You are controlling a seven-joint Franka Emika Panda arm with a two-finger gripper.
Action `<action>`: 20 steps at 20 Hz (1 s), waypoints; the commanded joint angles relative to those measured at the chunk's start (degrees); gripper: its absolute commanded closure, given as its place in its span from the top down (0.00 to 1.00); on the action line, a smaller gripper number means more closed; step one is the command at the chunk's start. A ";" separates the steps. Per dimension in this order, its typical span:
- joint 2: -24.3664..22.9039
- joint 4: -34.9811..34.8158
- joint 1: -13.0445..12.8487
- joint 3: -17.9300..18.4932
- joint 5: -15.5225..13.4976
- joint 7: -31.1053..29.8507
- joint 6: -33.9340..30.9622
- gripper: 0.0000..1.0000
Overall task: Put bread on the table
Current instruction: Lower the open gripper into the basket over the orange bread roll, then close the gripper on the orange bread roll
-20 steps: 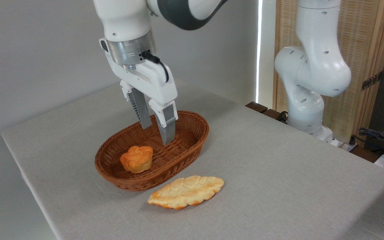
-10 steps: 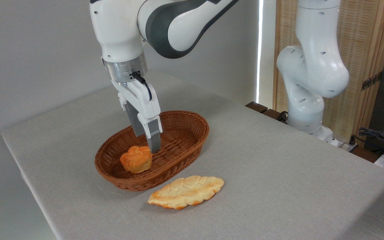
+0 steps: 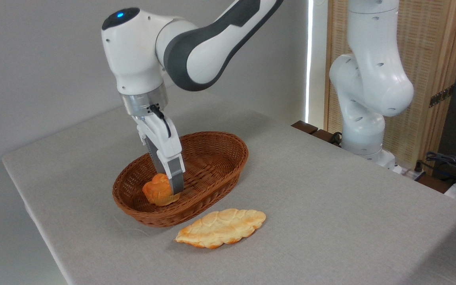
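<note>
Small orange-golden bread sitting inside the brown wicker basket, toward the basket's lower-left end, left of frame centre. Lobed, crackled top visible on the side facing left.

Hand reaching down into the basket from the upper left of the frame, right at the bread. Near finger covering the bun's right edge, tip down by the basket floor. Other finger mostly hidden behind it, so can't tell how far apart the fingers are or whether they're clamped on the bread yet. Looks like contact on the near side, though hard to be sure from this angle.

Basket resting on the light-grey tabletop, roughly left of centre. Long flat pale-golden leaf-shaped bread lying on the cloth just below and to the right of the basket, close to its rim but not touching.

White arm with dark grey joint bands arching in from the top centre, blue light glowing on the joint at upper left. Arm base standing at the right edge of the tabletop, in front of a wooden slatted screen.
</note>
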 commanded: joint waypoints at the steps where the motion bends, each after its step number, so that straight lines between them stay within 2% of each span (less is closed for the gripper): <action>1: 1.57 0.18 -0.72 0.01 0.01 0.12 2.56 1.00; 4: 1.75 0.35 -0.72 0.01 0.45 0.30 2.74 1.00; 5: 1.67 0.44 -0.72 0.01 1.06 0.30 2.74 0.89; 7: 1.58 0.44 -0.72 0.01 1.50 0.30 2.74 0.55; 8: 1.49 0.44 -0.72 0.01 1.50 0.38 2.66 0.50; 17: 0.88 0.62 -0.72 0.01 1.50 0.12 2.22 0.52; 20: -1.05 1.14 -0.54 0.53 1.50 -0.31 1.86 0.52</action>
